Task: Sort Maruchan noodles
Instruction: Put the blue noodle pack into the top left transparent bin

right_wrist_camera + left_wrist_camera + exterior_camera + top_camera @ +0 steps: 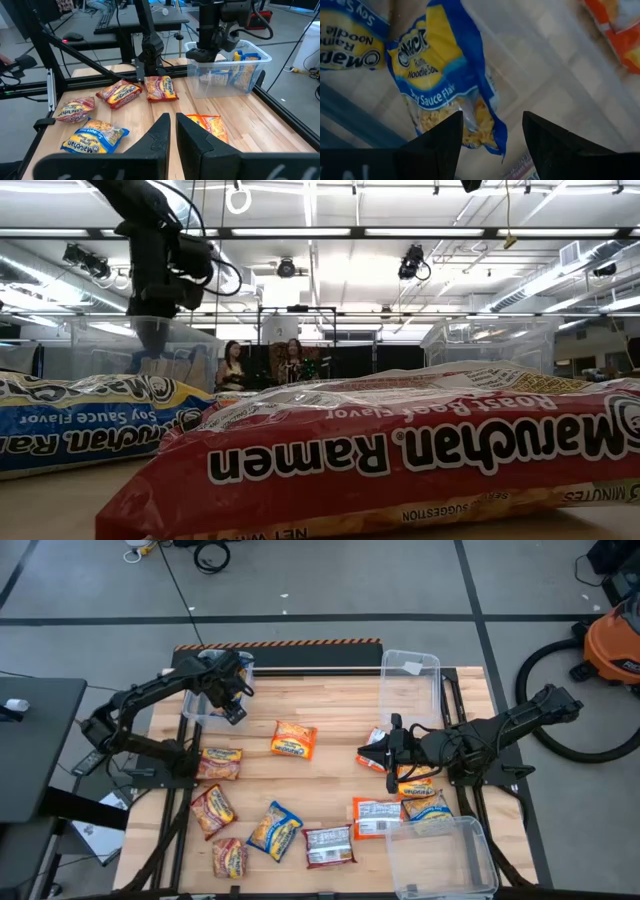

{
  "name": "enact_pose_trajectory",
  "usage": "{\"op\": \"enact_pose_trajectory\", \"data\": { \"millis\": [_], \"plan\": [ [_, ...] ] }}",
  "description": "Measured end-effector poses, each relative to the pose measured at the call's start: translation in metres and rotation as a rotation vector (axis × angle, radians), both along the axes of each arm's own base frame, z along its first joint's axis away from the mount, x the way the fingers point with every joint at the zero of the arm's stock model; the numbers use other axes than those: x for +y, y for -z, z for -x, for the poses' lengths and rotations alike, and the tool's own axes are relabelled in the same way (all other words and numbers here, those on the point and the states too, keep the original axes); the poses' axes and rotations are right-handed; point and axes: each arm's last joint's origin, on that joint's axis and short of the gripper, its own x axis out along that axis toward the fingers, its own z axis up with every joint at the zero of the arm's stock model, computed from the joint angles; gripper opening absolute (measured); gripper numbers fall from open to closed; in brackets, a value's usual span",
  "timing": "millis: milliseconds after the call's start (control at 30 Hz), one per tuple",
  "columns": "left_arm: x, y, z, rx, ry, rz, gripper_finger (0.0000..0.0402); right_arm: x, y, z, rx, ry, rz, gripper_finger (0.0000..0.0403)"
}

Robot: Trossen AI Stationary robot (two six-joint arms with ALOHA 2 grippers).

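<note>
Landmark: the clear bin point(213, 690) at the far left corner of the wooden table point(330, 755). The left gripper point(232, 700) hangs over this bin's near right edge, jaws standing apart with nothing between them; its wrist view shows a blue-and-yellow soy sauce packet point(445, 75) lying free below the fingers point(437, 142), with a second blue packet point(350, 40) beside it, apparently both already inside the bin, though the bin walls are hard to make out there. The right gripper point(392, 745) sits well to the right of the bin, near mid-table, jaws nearly together with a slim gap and holding nothing. An orange packet point(294, 739) lies between the bin and the right gripper. Just in front of the bin, at the table's left edge, lies a red packet point(219, 763); more Maruchan noodles spread along the near side: two red ones point(213, 810), a blue-and-yellow one point(275, 830), and a packet showing its white back point(329, 846). Further packets cluster under the right arm. A second bin point(408, 680) stands far right of the landmark, a third bin point(442, 856) at the near right corner. In the low view a red roast beef packet point(400, 450) fills the foreground.
</note>
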Motion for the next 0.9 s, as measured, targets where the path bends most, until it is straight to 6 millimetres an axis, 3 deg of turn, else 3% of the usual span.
{"op": "enact_pose_trajectory", "data": {
  "millis": [333, 467, 667, 900],
  "plan": [
    [0.0049, 0.0071, -0.002, 0.068, 0.016, -0.017, 0.0199, -0.001, -0.0001, -0.0004, -0.001, 0.004, 0.0, 0.0036],
    [0.0061, 0.0078, -0.0025, 0.078, 0.028, -0.035, 0.0145, -0.001, -0.0001, -0.0004, -0.001, 0.004, 0.0, 0.0036],
    [0.0063, 0.0083, -0.0016, 0.098, 0.052, -0.042, 0.0025, -0.001, -0.0001, -0.0004, -0.001, 0.004, 0.0, 0.0036],
    [0.005, 0.0051, 0.0022, 0.185, 0.159, -0.071, 0.0011, -0.0006, -0.0001, -0.0003, 0.0, -0.005, -0.003, 0.0036]
  ]
}}
